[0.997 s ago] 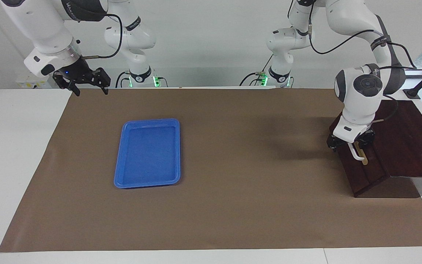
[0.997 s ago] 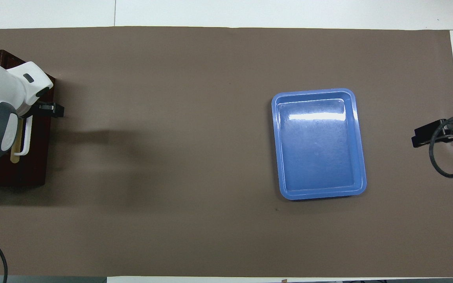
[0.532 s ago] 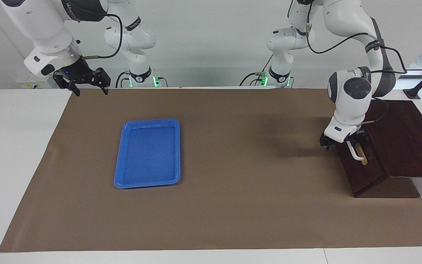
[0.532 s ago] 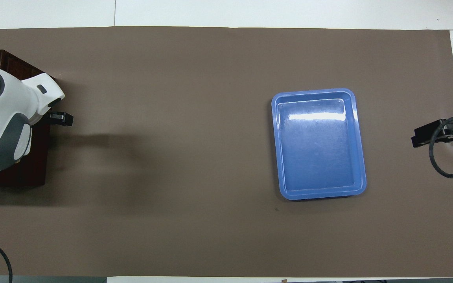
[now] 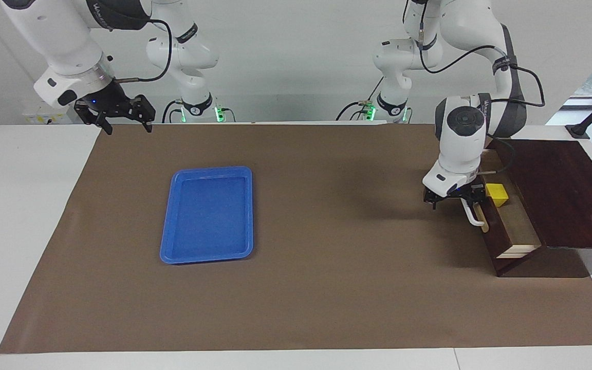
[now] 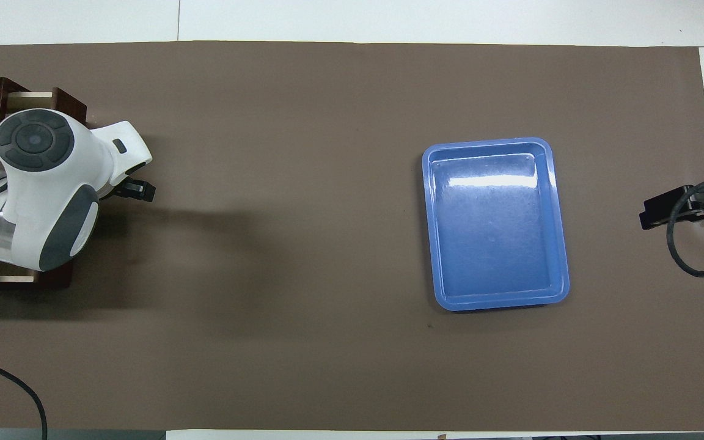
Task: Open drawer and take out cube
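Note:
The dark wooden box (image 5: 558,190) stands at the left arm's end of the table. Its drawer (image 5: 519,228) is pulled partly out and shows a pale wood interior. The yellow cube (image 5: 497,194) sits inside the drawer at the end nearer to the robots. My left gripper (image 5: 463,201) is at the white bar handle (image 5: 474,217) on the drawer's front, wide open. In the overhead view the left arm (image 6: 46,183) covers most of the drawer (image 6: 22,98) and hides the cube. My right gripper (image 5: 127,128) waits, open and empty, above the table's edge at the right arm's end.
A flat blue tray (image 5: 207,214) lies empty on the brown mat toward the right arm's end; it also shows in the overhead view (image 6: 495,223). The right gripper (image 6: 688,208) shows at the edge of the overhead view.
My left gripper has moved away from the box toward the table's middle and drawn the drawer out by its handle. The yellow cube has come into sight. The right arm has not moved.

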Available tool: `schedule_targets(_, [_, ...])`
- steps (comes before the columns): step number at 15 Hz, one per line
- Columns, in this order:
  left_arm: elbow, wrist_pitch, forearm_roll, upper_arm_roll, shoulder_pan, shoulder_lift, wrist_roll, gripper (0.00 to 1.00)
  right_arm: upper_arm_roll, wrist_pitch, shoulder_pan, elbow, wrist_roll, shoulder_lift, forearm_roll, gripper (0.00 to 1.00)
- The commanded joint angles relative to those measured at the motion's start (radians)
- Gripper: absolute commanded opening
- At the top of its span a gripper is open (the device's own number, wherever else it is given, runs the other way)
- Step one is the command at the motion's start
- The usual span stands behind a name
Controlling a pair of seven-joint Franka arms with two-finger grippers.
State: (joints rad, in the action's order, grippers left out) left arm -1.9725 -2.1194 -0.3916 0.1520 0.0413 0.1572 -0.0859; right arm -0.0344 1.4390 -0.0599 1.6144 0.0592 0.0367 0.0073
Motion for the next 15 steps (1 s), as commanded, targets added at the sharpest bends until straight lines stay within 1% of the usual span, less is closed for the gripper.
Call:
schedule_targets(1, [-0.026,0.021,0.013,-0.006,0.041,-0.031,-0.008,1.0,-0.012,-0.008,-0.012,0.022,-0.015,0.022,-0.013,1.0])
schedule_targets(8, [-0.017,0.048,0.013,-0.006,0.077,-0.031,-0.005,1.0,-0.012,-0.008,-0.012,0.022,-0.015,0.022,-0.013,1.0])
schedule_targets(9, [-0.002,0.067,0.013,-0.006,0.077,-0.03,0.005,1.0,-0.013,-0.008,-0.011,0.022,-0.015,0.022,-0.013,1.0])
schedule_targets(11, [0.065,0.145,0.013,-0.005,0.081,-0.015,0.011,1.0,-0.012,-0.008,-0.011,0.022,-0.015,0.022,-0.013,1.0])
schedule_targets(13, [0.115,0.215,0.02,-0.005,0.106,-0.015,0.011,1.0,-0.012,-0.008,-0.011,0.022,-0.015,0.022,-0.012,1.0])
schedule_targets(15, [0.156,0.265,0.086,-0.005,0.115,-0.028,0.011,1.0,-0.013,-0.008,-0.011,0.022,-0.013,0.022,-0.012,1.0])
